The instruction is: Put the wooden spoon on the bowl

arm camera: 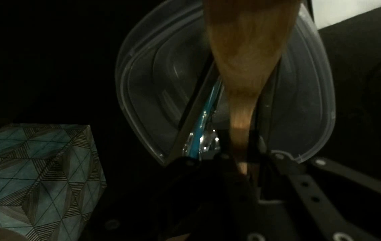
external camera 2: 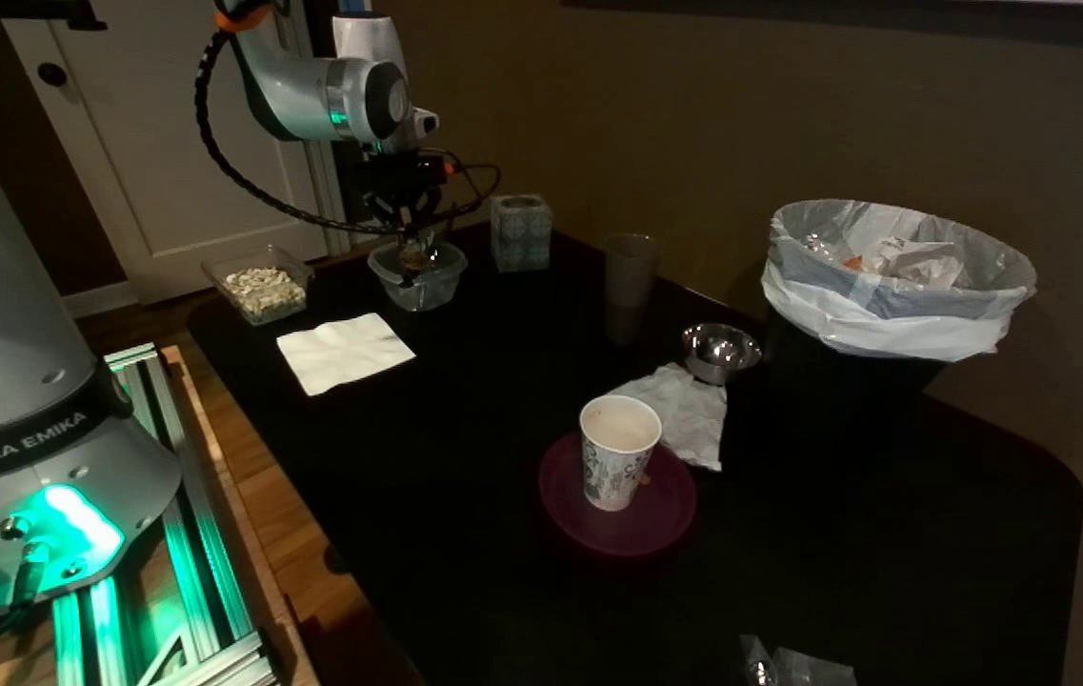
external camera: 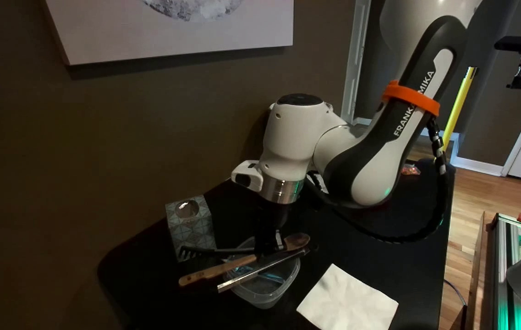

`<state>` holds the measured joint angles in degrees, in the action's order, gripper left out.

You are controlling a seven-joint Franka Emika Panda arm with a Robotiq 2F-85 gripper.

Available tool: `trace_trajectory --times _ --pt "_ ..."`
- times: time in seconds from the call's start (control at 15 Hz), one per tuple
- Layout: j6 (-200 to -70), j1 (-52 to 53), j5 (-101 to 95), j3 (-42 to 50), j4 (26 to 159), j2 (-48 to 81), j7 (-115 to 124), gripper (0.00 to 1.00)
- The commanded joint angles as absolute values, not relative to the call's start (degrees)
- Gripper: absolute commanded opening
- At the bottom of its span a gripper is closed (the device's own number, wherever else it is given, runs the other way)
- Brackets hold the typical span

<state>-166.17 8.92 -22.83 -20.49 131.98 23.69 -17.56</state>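
Wooden spoon (arm camera: 249, 53) pinched in the gripper (arm camera: 240, 147) over the clear bowl (external camera: 278, 293), contact unclear. Dark table (external camera: 411, 275) beneath, brown wall (external camera: 141, 137) alongside, wooden floor (external camera: 480, 192) beyond. Lettering (external camera 2: 12, 445) on the robot base (external camera 2: 36, 495) in an exterior view: "FRANKA EMIKA".

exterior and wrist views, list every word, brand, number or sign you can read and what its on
"FRANK" and "MIKA": on the arm's link, in an exterior view; an orange band covers letters between.
"FRANKA EMIKA": on the robot's base, in an exterior view.
Print on the paper cup: too small to read.
Wrist view: none readable.
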Motion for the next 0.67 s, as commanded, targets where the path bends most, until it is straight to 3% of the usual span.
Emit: trace_trajectory --times 0.0,0.6 --pt "-162.0 11.1 -20.6 -19.9 132.9 21.2 -19.8 0.04" --pt "-159.9 15.2 -22.0 -16.3 131.7 19.7 -16.8 0.04"
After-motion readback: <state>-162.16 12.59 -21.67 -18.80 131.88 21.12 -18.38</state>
